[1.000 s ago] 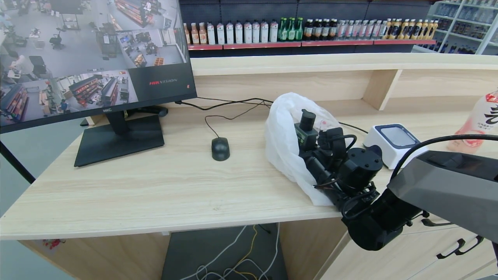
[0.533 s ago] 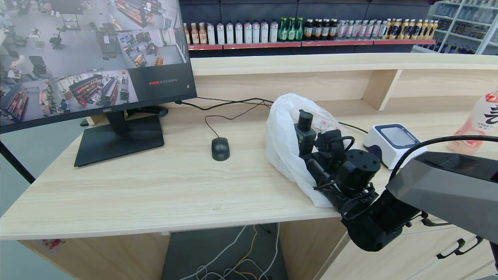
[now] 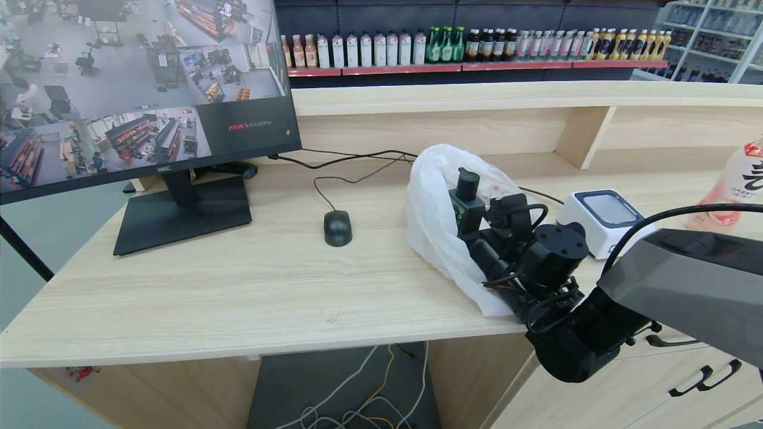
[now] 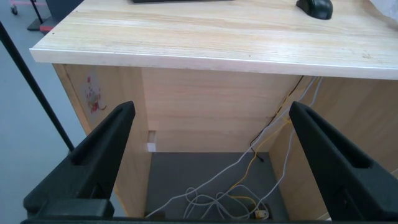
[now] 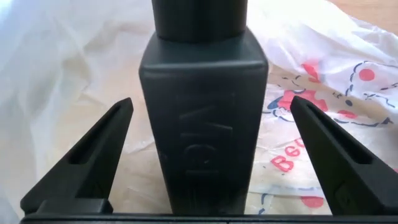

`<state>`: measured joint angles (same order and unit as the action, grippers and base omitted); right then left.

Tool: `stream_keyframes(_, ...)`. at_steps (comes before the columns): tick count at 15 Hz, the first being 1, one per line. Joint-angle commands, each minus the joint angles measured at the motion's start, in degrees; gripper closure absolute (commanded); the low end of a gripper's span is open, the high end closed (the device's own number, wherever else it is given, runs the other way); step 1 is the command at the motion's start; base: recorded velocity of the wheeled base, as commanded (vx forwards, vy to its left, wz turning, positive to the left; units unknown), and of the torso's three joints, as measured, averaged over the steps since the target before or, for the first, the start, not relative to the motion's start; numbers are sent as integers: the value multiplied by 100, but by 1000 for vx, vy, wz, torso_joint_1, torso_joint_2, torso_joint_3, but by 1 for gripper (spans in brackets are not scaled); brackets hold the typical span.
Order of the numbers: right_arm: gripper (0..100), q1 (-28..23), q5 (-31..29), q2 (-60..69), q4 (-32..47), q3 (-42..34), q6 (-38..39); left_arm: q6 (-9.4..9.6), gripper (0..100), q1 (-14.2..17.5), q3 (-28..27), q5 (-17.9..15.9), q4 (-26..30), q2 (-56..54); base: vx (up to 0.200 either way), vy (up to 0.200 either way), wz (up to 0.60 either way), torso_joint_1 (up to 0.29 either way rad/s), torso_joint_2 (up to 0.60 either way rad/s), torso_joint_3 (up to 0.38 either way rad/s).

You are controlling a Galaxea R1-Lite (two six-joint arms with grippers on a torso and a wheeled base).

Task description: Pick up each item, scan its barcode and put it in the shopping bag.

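One dark bottle (image 3: 467, 202) stands cap-up at the white shopping bag's (image 3: 429, 226) mouth on the tabletop (image 3: 268, 280), lengthwise between the right end effector's (image 5: 211, 102) wide-spread, non-touching fingers.

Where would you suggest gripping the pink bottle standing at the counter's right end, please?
Probably around the pink bottle at mid-body, horizontally, approaching from the robot's side: it stands upright, with the counter's back wall behind and the scanner to its left.
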<state>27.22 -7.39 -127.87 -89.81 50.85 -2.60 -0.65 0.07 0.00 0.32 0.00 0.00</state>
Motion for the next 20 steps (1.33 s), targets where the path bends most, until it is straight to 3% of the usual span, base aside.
stream_keyframes(1,0,11,0,166,-19,-31,-13,3,0,1,0,3,0,0,0,0,0,0,0,0)
stream_keyframes(11,0,29,9,851,-19,-180,-145,-6,0,1,0,3,0,0,0,0,0,0,0,0)
stream_keyframes(20,0,354,36,2706,-19,-1411,-136,-6,0,1,0,3,0,0,0,0,0,0,0,0)
